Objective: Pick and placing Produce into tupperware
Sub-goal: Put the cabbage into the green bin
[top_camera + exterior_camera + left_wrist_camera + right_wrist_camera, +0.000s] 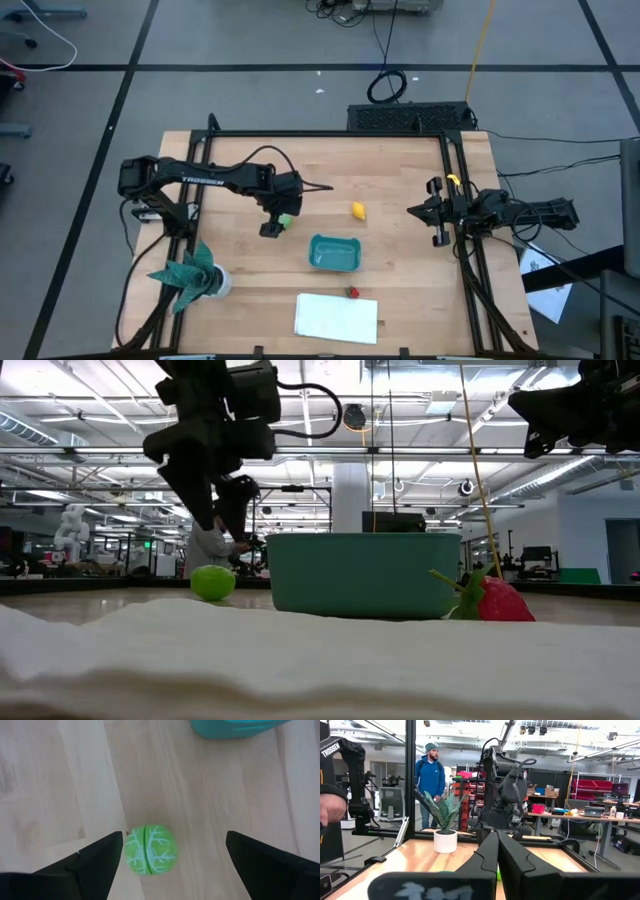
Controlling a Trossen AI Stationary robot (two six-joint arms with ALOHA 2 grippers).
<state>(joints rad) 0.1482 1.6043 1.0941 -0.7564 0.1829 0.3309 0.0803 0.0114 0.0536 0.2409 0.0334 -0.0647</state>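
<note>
Left hand (170,865) hangs over the green round piece (150,849), fingers (95,865) spread apart either side of it, not touching; piece rests on the wooden bench (400,180), its white-veined seam running roughly crosswise to the line between the fingers. Teal tupperware (334,253) sits close by, toward the bench's front middle, long axis across the bench, open side up. Yellow lemon piece (358,210) lies behind the tupperware, apart from it, long axis slightly slanted. Red piece (352,292) lies just at the far edge of the white flat rectangle (336,317), leafy end toward the tupperware in the low view. Potted plant (195,272) at front left. Right hand (428,212) waits at the right edge, fingers together. A person (430,772) stands in the room beyond.
</note>
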